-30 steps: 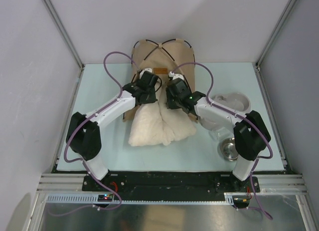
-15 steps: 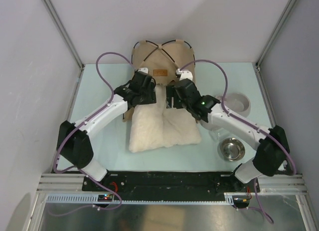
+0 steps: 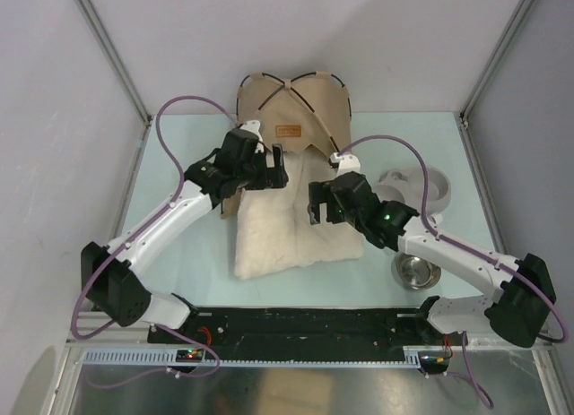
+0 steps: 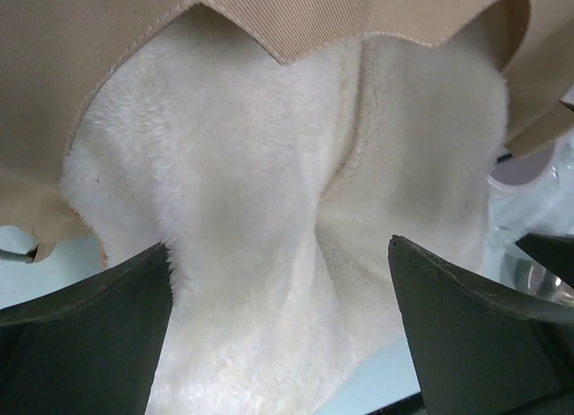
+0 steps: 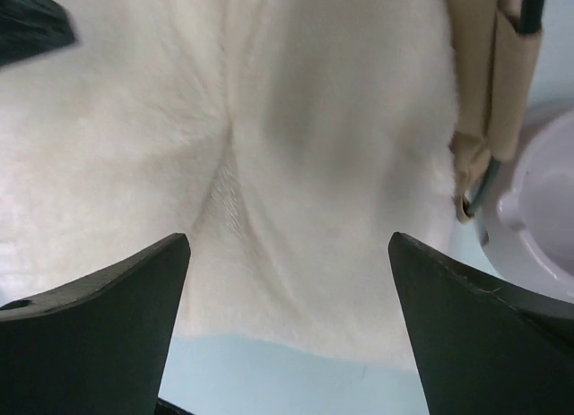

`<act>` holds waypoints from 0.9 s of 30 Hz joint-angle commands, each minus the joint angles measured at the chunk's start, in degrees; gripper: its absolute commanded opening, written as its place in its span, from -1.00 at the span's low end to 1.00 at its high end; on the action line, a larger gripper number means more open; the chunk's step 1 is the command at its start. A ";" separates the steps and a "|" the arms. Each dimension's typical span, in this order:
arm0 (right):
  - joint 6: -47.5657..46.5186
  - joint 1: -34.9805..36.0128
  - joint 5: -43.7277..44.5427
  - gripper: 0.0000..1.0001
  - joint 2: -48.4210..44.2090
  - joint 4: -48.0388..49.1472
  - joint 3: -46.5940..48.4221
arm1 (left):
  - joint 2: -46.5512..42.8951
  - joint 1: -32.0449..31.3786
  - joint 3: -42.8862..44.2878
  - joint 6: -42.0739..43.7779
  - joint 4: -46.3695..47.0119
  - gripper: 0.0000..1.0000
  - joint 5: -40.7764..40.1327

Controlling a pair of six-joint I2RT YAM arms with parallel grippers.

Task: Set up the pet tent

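Observation:
The pet tent (image 3: pixel 291 97) stands at the back of the table: tan fabric, dark crossing poles, a small brown label (image 3: pixel 287 130). A fluffy cream-white cushion (image 3: pixel 291 227) lies creased in front of it, its far end under the tent's edge. My left gripper (image 3: pixel 279 164) is open just over the cushion's far end. In the left wrist view, cushion (image 4: pixel 269 209) fills the gap between the fingers of the left gripper (image 4: pixel 278 280), below the tent fabric (image 4: pixel 134 47). My right gripper (image 3: pixel 315 200) is open above the cushion's right half and holds nothing. The right wrist view shows cushion (image 5: pixel 314 119) ahead of that gripper (image 5: pixel 287 254).
A pale round bowl (image 3: pixel 421 186) and a steel bowl (image 3: pixel 414 270) sit on the right, close under the right arm. The pale bowl's rim (image 5: pixel 547 209) and the tent's lower corner with a pole end (image 5: pixel 489 92) show in the right wrist view. Booth walls close three sides.
Both grippers have gone from nearly shut to wide open and let go of the cushion. The cushion has settled flatter. The right gripper has drawn back toward the near side.

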 commanded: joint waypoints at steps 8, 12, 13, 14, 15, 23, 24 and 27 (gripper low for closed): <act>0.85 0.01 3.54 0.99 -7.90 0.49 -10.32 | -14.85 0.02 -8.58 3.58 1.50 0.99 2.98; 0.33 -0.99 1.39 0.99 -7.38 2.85 -13.25 | -18.37 0.03 -11.33 4.63 1.50 0.99 0.75; 0.32 -1.34 0.77 0.99 -7.17 3.22 -13.77 | -19.22 0.04 -11.80 4.87 1.48 0.99 0.30; 0.32 -1.60 0.33 0.99 -6.89 3.58 -14.16 | -20.04 0.05 -12.21 5.04 1.47 0.99 0.07; 0.14 -1.77 -0.07 0.99 -6.70 3.94 -14.66 | -21.16 0.05 -13.08 5.12 1.51 0.99 0.05; -1.46 -4.43 -4.84 0.99 -5.82 8.21 -19.96 | -28.32 -1.22 -26.93 3.43 3.33 0.99 4.13; -1.67 -4.77 -6.08 0.99 -5.38 9.86 -21.03 | -28.86 -1.99 -28.74 3.35 4.59 0.99 4.50; -2.29 -5.13 -9.73 0.98 -3.51 13.78 -23.05 | -29.15 -4.76 -34.46 2.39 8.78 0.99 5.20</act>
